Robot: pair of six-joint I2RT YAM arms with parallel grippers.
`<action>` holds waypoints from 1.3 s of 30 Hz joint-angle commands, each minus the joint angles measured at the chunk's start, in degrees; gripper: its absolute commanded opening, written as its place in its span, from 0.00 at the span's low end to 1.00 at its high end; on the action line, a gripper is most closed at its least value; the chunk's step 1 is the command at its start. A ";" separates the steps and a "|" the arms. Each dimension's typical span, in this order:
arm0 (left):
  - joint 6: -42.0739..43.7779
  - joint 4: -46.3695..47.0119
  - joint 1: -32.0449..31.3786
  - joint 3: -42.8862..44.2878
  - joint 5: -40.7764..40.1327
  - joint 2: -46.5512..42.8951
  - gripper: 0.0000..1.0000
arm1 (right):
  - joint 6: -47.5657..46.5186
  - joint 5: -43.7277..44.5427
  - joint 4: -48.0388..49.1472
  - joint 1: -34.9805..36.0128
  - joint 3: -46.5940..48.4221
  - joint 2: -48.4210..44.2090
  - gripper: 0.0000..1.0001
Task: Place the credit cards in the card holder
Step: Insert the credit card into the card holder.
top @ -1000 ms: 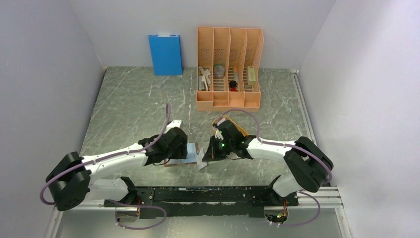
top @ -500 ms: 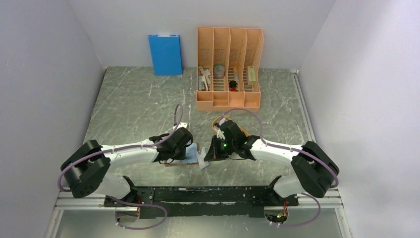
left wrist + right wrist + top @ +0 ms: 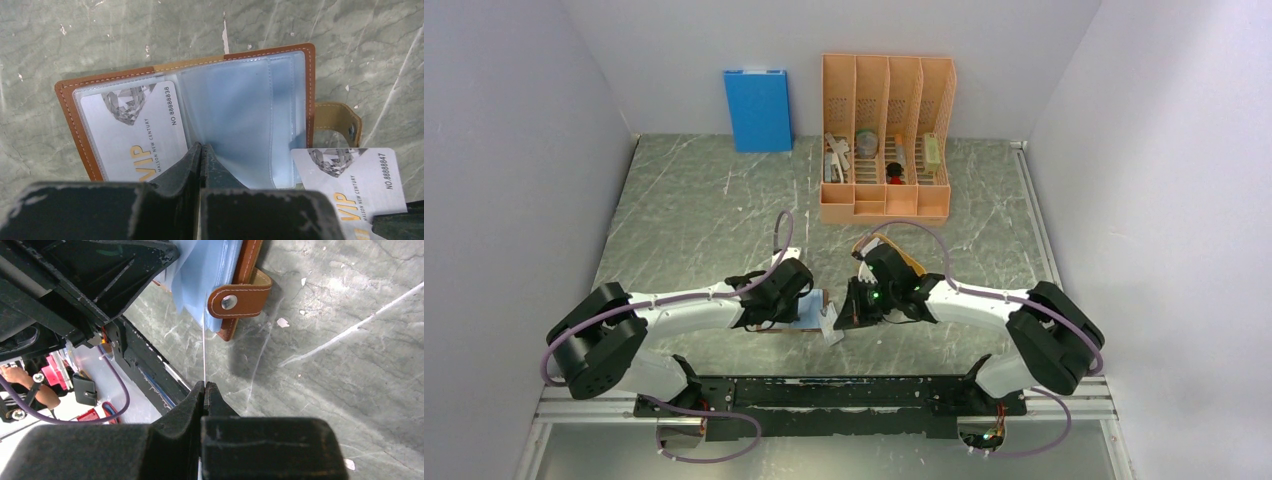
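Silvery card [image 3: 350,182] pinched in right gripper [image 3: 204,385], beside card holder [image 3: 235,115].

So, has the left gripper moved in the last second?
Yes. The left gripper has lowered slightly, closing over the card holder.

The card holder [image 3: 311,90] is smooth stitched leather with glossy clear plastic sleeves [image 3: 235,120], the credit cards [image 3: 350,180] glossy
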 commanded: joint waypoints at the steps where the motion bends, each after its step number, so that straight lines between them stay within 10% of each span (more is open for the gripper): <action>1: -0.53 -0.03 -0.24 -1.75 -1.47 0.61 0.05 | 0.66 -1.63 1.69 0.26 1.18 1.90 0.00; 15: -0.57 -0.80 -0.18 -0.83 -0.81 -0.70 0.05 | 1.67 -4.22 5.63 1.43 6.76 9.64 0.00; 23: -0.09 -5.16 -0.24 2.59 -1.87 -6.76 0.44 | 1.72 -4.23 5.58 2.04 8.52 10.65 0.00; 39: -4.21 -17.38 -0.10 2.72 -11.23 -21.36 0.48 | 2.57 -3.56 6.28 4.61 13.64 15.62 0.00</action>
